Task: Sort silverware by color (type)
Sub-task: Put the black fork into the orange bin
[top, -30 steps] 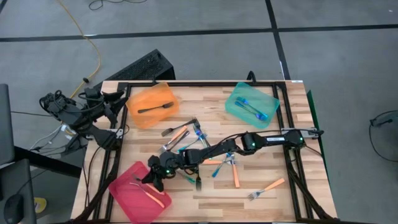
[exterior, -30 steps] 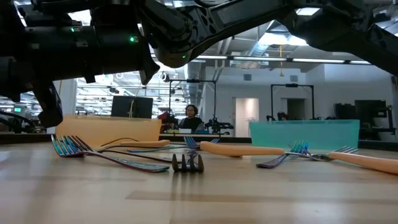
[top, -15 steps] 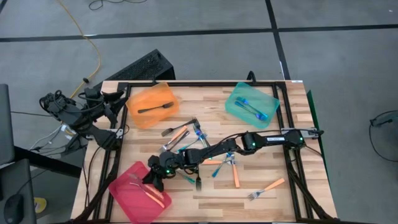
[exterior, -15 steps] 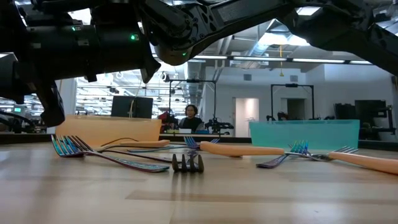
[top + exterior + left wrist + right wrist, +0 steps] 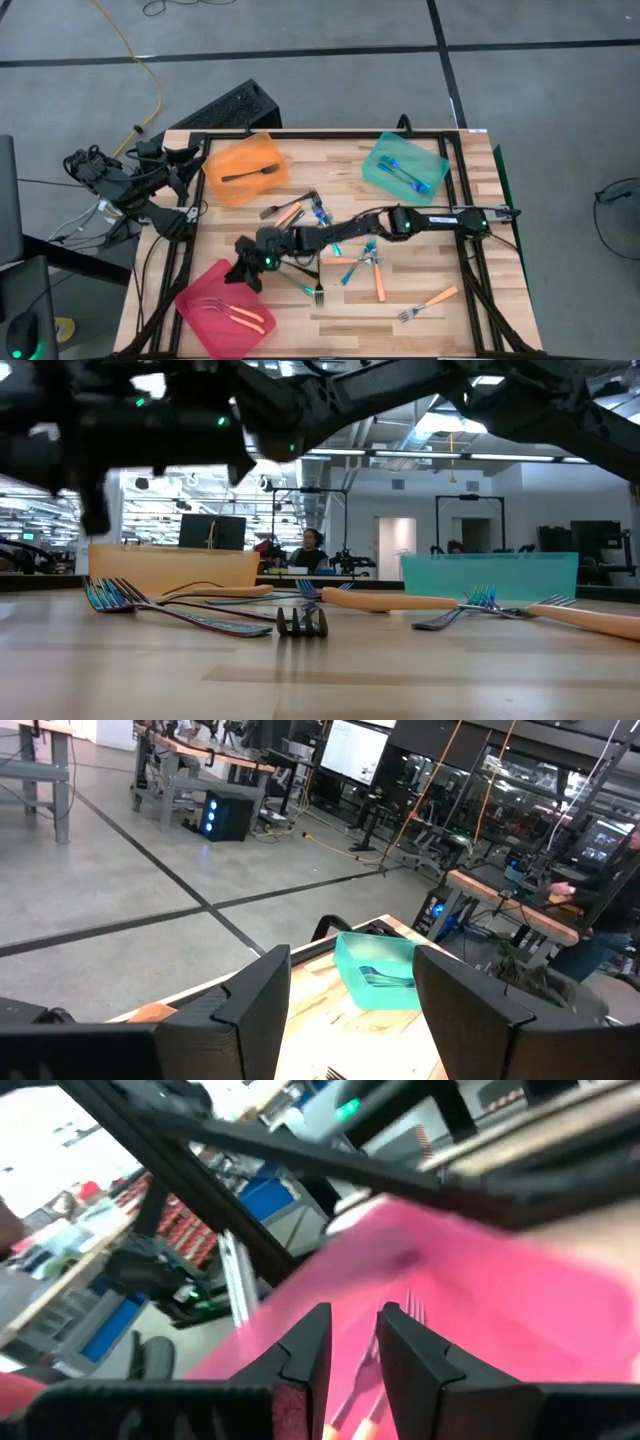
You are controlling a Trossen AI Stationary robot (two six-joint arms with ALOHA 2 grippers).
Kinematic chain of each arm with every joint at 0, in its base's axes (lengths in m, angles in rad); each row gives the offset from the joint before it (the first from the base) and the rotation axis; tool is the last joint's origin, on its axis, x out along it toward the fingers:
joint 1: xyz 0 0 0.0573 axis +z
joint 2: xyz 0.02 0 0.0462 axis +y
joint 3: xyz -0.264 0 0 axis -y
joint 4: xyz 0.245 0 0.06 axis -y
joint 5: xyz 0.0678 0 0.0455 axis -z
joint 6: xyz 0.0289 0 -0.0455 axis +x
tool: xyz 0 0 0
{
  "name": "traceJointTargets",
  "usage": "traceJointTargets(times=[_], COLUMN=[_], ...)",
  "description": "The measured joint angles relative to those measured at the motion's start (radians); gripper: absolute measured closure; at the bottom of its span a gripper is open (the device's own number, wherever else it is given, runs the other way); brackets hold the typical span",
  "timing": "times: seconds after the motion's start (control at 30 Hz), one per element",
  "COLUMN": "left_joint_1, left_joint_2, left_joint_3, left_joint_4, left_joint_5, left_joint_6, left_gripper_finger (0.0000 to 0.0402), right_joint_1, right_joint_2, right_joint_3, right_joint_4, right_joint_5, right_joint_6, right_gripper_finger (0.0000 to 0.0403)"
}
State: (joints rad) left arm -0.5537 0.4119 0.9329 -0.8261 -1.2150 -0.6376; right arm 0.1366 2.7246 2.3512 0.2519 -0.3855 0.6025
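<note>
1. We have our right gripper (image 5: 243, 272) stretched far across the table, hanging just above the near rim of the pink tray (image 5: 197, 313). Its fingers (image 5: 305, 1342) stand a little apart with nothing between them, so we read it as released and empty.

2. Straight ahead of that gripper, inside the pink tray, lie 2 orange-handled forks (image 5: 234, 314), side by side and apart from the fingers. We judge the step in hand to be the end of a drop-off: an orange fork delivered to its tray.

3. Our left gripper (image 5: 350, 1010) waits off the far left edge of the table, well away from the work, its fingers partly open and holding nothing.

4. The rest of the silverware is behind the right gripper, back along its own arm. The loose pile (image 5: 300, 215) of mixed forks sits near the middle of the table, beside the arm. A dark fork (image 5: 318, 294) lies just behind and to one side of the gripper. Further back are more orange forks (image 5: 380, 285) and 1 near the front edge (image 5: 428, 304).

5. The orange tray (image 5: 243, 168) holds 1 dark fork, and the teal tray (image 5: 404, 168), well apart on the far side, holds blue ones.

6. The sorting looks well short of half done, by our count.

7. We think the next move calls for lifting clear of the pink tray, drawing back to the pile, and lining the fingers across 1 handle so only that fork comes up.
</note>
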Motion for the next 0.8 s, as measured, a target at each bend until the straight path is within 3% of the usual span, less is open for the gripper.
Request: traceJointTargets(times=[0.23,0.33,0.57,0.8], left_joint_1=[0.0,0.0,0.0,0.0], left_joint_2=[0.0,0.0,0.0,0.0], left_joint_3=[0.0,0.0,0.0,0.0], left_joint_4=[0.001,0.001,0.0,0.001], left_joint_5=[0.0,0.004,0.003,0.005], left_joint_6=[-0.002,-0.003,-0.003,-0.032], left_gripper_finger=[0.0205,0.0205,0.0205,0.0205], right_joint_1=[-0.079,-0.111,-0.194,-0.285], right_joint_2=[-0.119,-0.195,-0.375,-0.52], right_joint_3=[0.004,0.0,0.003,0.002], right_joint_4=[-0.056,-0.222,-0.661,-0.986], right_joint_5=[-0.081,-0.088,0.034,0.138], right_joint_6=[-0.057,-0.162,-0.478,-0.636], right_gripper_finger=[0.0294,0.0294,0.0294,0.0294])
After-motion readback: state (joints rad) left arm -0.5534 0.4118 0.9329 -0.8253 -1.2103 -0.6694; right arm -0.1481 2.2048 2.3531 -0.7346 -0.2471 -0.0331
